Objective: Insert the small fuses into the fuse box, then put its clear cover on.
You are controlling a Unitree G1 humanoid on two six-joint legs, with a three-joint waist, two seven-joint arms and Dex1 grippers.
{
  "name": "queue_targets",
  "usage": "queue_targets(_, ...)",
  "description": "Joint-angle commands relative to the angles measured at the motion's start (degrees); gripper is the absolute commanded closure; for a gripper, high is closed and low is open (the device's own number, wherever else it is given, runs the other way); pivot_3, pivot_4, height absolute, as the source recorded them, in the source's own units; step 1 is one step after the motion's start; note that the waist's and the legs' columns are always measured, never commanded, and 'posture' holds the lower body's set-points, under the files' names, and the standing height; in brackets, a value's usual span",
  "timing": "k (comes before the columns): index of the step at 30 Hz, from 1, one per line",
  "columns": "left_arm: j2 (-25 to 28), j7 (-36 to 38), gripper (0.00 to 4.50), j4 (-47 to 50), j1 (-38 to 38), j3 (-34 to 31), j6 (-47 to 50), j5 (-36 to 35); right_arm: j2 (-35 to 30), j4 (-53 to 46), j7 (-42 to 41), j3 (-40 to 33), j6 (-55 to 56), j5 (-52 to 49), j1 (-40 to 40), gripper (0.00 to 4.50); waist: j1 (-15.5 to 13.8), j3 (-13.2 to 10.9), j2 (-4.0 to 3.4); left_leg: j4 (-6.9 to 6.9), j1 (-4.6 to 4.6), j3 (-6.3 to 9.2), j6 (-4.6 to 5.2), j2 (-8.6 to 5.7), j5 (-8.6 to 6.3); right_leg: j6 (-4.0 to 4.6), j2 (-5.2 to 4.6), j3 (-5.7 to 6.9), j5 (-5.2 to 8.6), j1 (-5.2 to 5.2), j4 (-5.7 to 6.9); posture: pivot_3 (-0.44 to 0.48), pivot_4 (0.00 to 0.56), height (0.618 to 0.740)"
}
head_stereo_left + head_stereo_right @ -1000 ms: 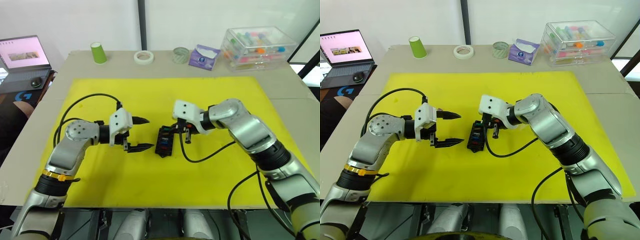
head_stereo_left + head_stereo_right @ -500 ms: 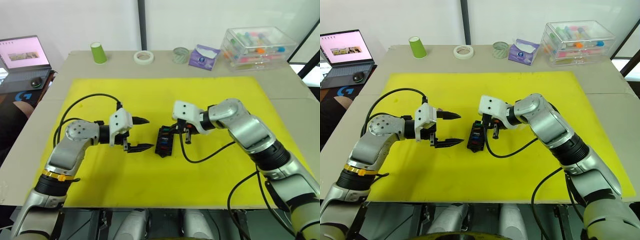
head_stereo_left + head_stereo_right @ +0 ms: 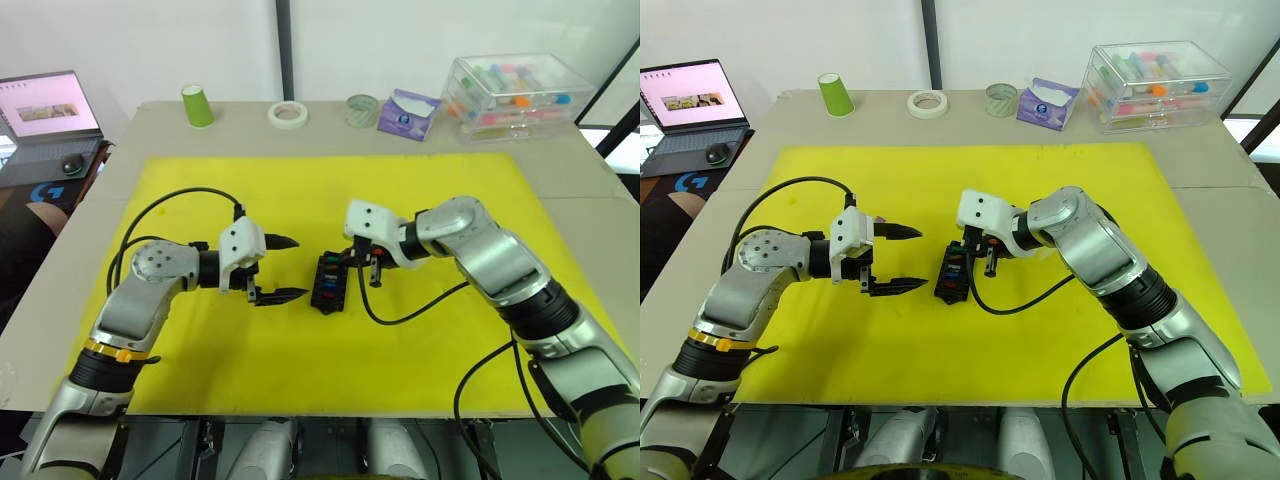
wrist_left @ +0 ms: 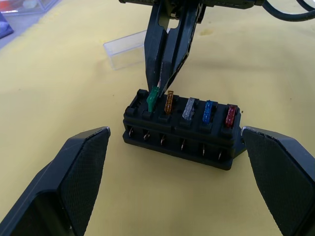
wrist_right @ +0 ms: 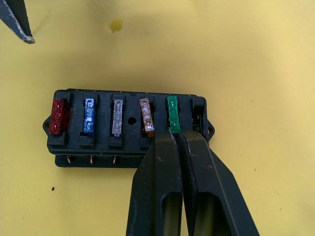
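Observation:
The black fuse box [image 3: 327,283] lies on the yellow mat [image 3: 200,340] between my two grippers. Red [image 5: 58,117], blue [image 5: 89,116], grey [image 5: 117,117] and amber [image 5: 146,117] fuses stand in one row of its slots. At the far end of that row a green fuse [image 5: 172,119] sits tilted in its slot, and my right gripper [image 5: 177,140] is shut on it from above. My left gripper [image 3: 293,267] stands open just left of the box, touching nothing. The clear cover [image 4: 125,48] lies on the mat to the right of the box.
Along the back edge of the table are a green cup [image 3: 197,105], two tape rolls [image 3: 288,114], a purple tissue pack [image 3: 405,113] and a large clear storage case [image 3: 515,95]. A laptop [image 3: 45,110] sits at the far left. Black cables loop from both wrists.

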State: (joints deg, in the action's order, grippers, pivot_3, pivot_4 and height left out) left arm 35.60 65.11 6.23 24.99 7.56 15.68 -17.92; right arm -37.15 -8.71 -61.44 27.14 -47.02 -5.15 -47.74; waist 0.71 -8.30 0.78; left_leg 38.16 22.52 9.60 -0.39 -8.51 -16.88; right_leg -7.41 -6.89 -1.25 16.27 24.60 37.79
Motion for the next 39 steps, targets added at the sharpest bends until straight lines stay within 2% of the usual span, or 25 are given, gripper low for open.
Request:
queue_targets(1, 0.6, 0.0, 0.01, 1.0, 0.5, -0.5, -0.6, 0.0, -0.1, 0.2, -0.1, 0.5, 0.1, 0.9, -1.1, 4.5, 0.0, 0.0, 0.0, 0.0, 0.0, 0.0, 0.0, 0.0, 0.0, 0.0, 0.0, 0.0, 0.0, 0.0, 0.0, 0.0, 0.15, 0.74)
queue_targets(5, 0.6, 0.0, 0.01, 0.8, 0.5, -0.5, -0.8, 0.1, 0.0, 0.6, -0.3, 0.4, 0.9, 1.0, -1.2, 4.5, 0.0, 0.0, 0.0, 0.0, 0.0, 0.0, 0.0, 0.0, 0.0, 0.0, 0.0, 0.0, 0.0, 0.0, 0.0, 0.0, 0.15, 0.74)
queue_targets(9, 0.7, 0.1, 0.0, 0.8, 0.5, -0.5, -0.8, 0.1, 0.2, 0.3, -0.5, -0.2, 1.1, 0.6, -1.1, 3.48, 0.0, 0.0, 0.0, 0.0, 0.0, 0.0, 0.0, 0.0, 0.0, 0.0, 0.0, 0.0, 0.0, 0.0, 0.0, 0.0, 0.15, 0.74)
queue_targets(13, 0.6, 0.2, 0.0, 0.4, 0.7, -0.5, -0.9, 0.1, 0.4, 0.3, -0.5, -0.6, 1.1, 0.3, -1.1, 2.05, 0.1, 0.0, 0.0, -0.01, 0.0, 0.0, 0.0, 0.0, 0.0, 0.0, 0.0, 0.0, 0.0, 0.0, 0.0, 0.0, 0.15, 0.74)
queue_targets(14, 0.6, 0.2, 0.0, 0.3, 0.7, -0.5, -0.9, 0.2, 0.3, 0.0, -0.6, -0.8, 0.9, 0.1, -1.1, 1.81, 0.1, 0.0, 0.0, -0.01, 0.0, 0.0, 0.0, 0.0, 0.0, 0.0, 0.0, 0.0, 0.0, 0.0, 0.0, 0.0, 0.15, 0.74)
queue_targets(36, -0.3, 1.3, 0.0, -1.2, 1.5, 0.2, -2.3, 0.4, -3.9, 0.2, -2.6, -3.5, 5.1, -0.3, -0.2, 1.81, 0.1, 0.0, 0.0, 0.0, 0.0, 0.0, 0.0, 0.0, 0.0, 0.0, 0.0, 0.0, 0.0, 0.0, 0.0, 0.0, 0.15, 0.74)
queue_targets(39, -1.2, 1.5, 0.0, -1.2, 1.8, 0.5, -2.4, -0.2, -3.8, -1.8, -3.0, -7.2, 7.8, -3.2, 1.7, 1.81, -0.2, 0.0, 0.0, 0.0, 0.0, 0.0, 0.0, 0.0, 0.0, 0.0, 0.0, 0.0, 0.0, 0.0, 0.0, 0.0, 0.15, 0.74)
